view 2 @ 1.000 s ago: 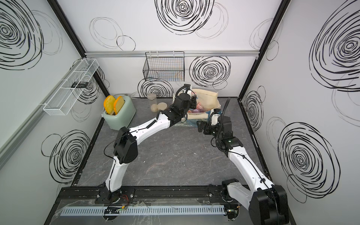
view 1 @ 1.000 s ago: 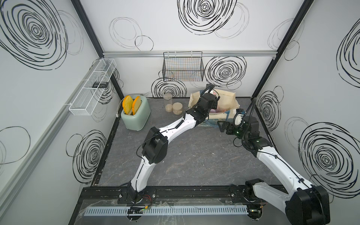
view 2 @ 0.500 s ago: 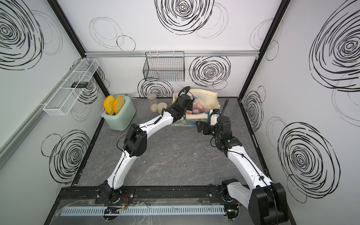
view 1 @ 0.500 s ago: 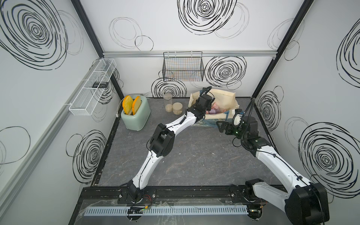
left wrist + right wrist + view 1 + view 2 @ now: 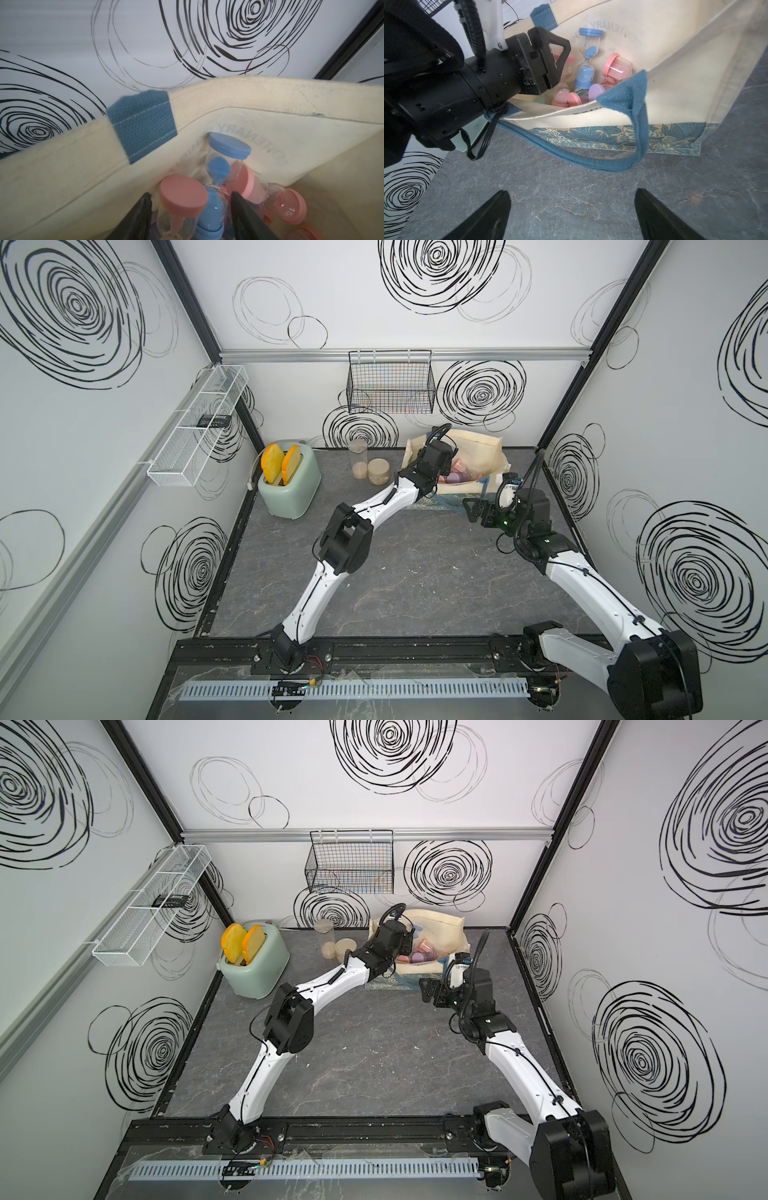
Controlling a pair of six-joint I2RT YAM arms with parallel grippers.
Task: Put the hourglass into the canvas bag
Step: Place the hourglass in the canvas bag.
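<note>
The cream canvas bag (image 5: 478, 448) (image 5: 440, 923) stands at the back right of the table, and its mouth gapes toward my right wrist camera. A blue hourglass (image 5: 586, 62) (image 5: 218, 170) stands upright inside, leaning on the bag's (image 5: 675, 62) far wall. Several pink and purple hourglasses lie around it. My left gripper (image 5: 190, 195) (image 5: 562, 54) (image 5: 446, 466) is inside the bag's (image 5: 270, 95) mouth. It is open. Its fingers flank the blue hourglass's lower bulb and a pink one without pressing them. My right gripper (image 5: 572, 199) (image 5: 471, 510) hovers wide open over bare table in front of the bag.
A blue strap (image 5: 571, 153) of the bag trails onto the table toward my right gripper. A mint toaster (image 5: 291, 489) and two jars (image 5: 359, 460) stand left of the bag. On the back wall hangs a black wire basket (image 5: 390, 385), and a white wire shelf (image 5: 195, 427) hangs on the left wall.
My left arm has stretched farther forward, taking its gripper deeper into the bag. Its jaws have parted from shut. The right arm has barely moved.
</note>
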